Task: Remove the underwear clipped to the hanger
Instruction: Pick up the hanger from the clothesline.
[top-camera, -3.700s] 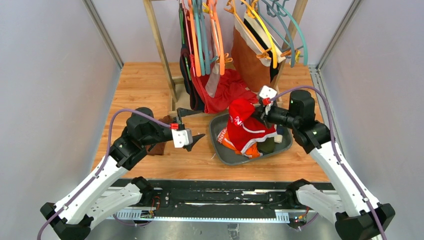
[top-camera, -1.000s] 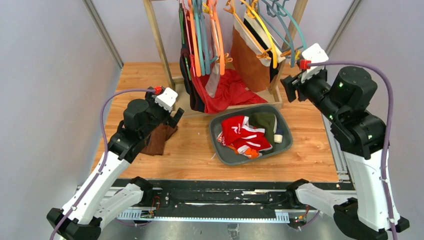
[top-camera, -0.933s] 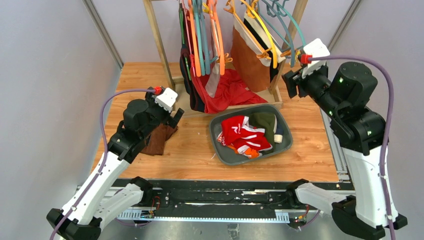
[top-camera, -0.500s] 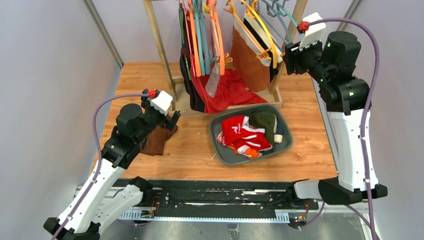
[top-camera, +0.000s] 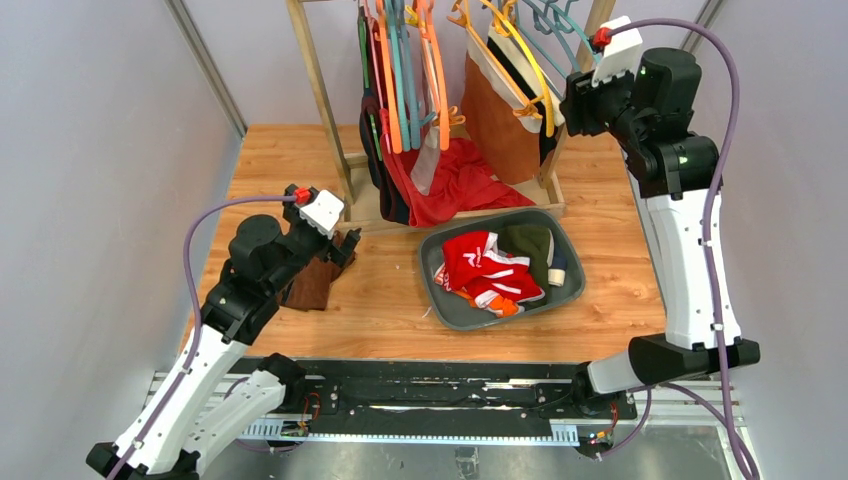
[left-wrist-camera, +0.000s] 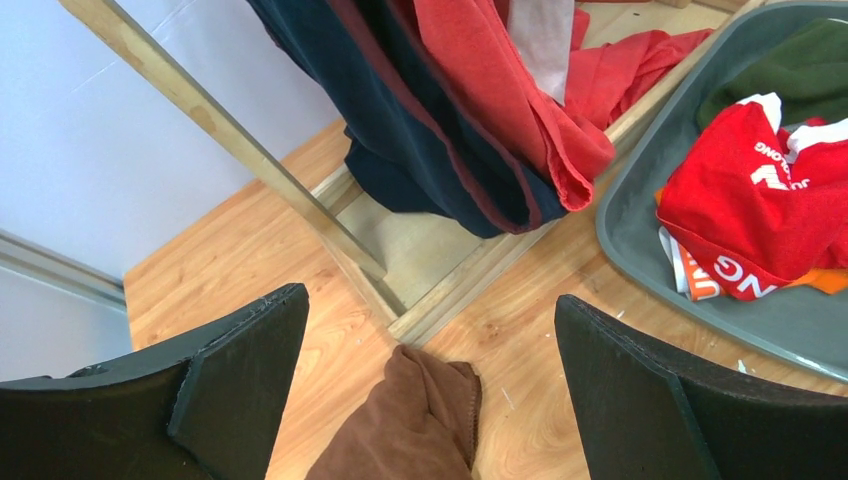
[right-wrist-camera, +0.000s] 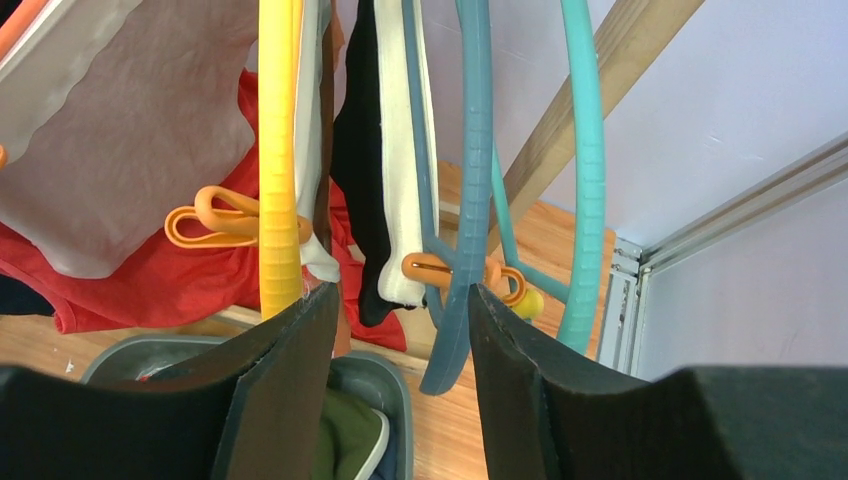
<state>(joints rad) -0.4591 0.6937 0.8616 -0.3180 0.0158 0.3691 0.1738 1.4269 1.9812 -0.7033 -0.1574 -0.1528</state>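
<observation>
On the rack a black brief with a white waistband (right-wrist-camera: 365, 150) hangs from a blue hanger (right-wrist-camera: 475, 150), held by an orange clip (right-wrist-camera: 440, 268). My right gripper (right-wrist-camera: 402, 295) is raised to it, open, and the blue hanger's end hangs between the fingertips without being pinched. A brown brief with a white waistband (top-camera: 505, 120) and a pale beige one (top-camera: 425, 165) hang nearby. A red brief with white trim (top-camera: 485, 262) lies in the grey bin (top-camera: 570, 290). My left gripper (left-wrist-camera: 430, 300) is wide open and empty, high over a dark brown cloth (left-wrist-camera: 410, 430).
A yellow hanger (right-wrist-camera: 278, 150) and a teal hanger (right-wrist-camera: 590, 150) flank the blue one. A large red cloth (top-camera: 460, 185) and dark garments (left-wrist-camera: 420, 150) drape at the rack's foot. Wooden rack posts (top-camera: 320, 90) stand at the back, and grey walls close both sides.
My right arm has lifted from above the bin up to the hangers, its jaws opening around the blue hanger's end. The left arm drew back slightly over the brown cloth.
</observation>
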